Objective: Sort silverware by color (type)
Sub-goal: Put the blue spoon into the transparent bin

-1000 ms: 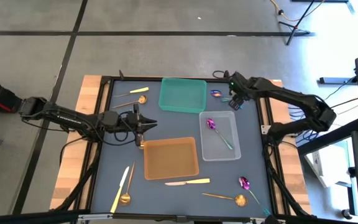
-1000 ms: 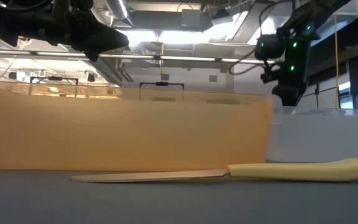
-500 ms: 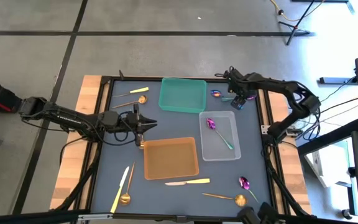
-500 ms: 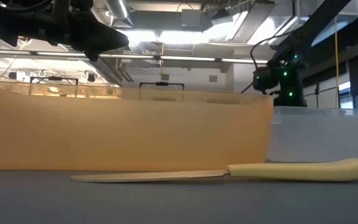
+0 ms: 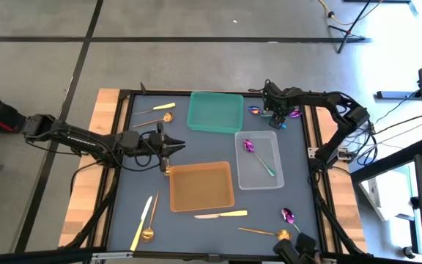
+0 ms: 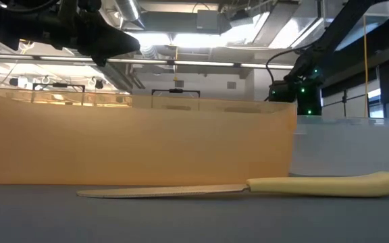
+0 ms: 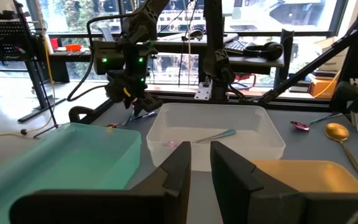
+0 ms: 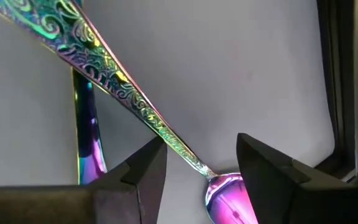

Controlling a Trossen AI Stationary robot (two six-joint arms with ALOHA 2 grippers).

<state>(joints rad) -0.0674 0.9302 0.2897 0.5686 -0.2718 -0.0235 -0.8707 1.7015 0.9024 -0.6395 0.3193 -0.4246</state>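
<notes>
My right gripper [image 5: 275,110] [image 8: 197,168] is low over the table's far right corner, open. Its fingers stand on either side of an iridescent purple spoon's patterned handle [image 8: 135,106] without touching it. The spoon's purple bowl [image 8: 229,190] lies on the table, and a second purple spoon [image 8: 87,134] lies beside it. My left gripper [image 5: 170,150] [image 7: 199,163] waits above the table near the orange tray [image 5: 201,185], with a narrow gap between its fingers. One purple spoon [image 5: 256,155] lies in the clear tray [image 5: 269,180]. A yellow-handled knife [image 5: 222,214] [image 6: 248,187] lies flat near the front.
A teal tray [image 5: 216,111] stands at the far middle. Gold spoons [image 5: 165,116] [image 5: 146,235] [image 5: 280,235], another knife [image 5: 141,220] and a purple spoon [image 5: 290,216] lie scattered along the left and near sides. The table's frame rail [image 5: 310,125] runs close beside my right gripper.
My right gripper has gone down toward the table and a little toward the far left, ending over the purple spoons in the far right corner, while its arm folded in. The silverware lies as before.
</notes>
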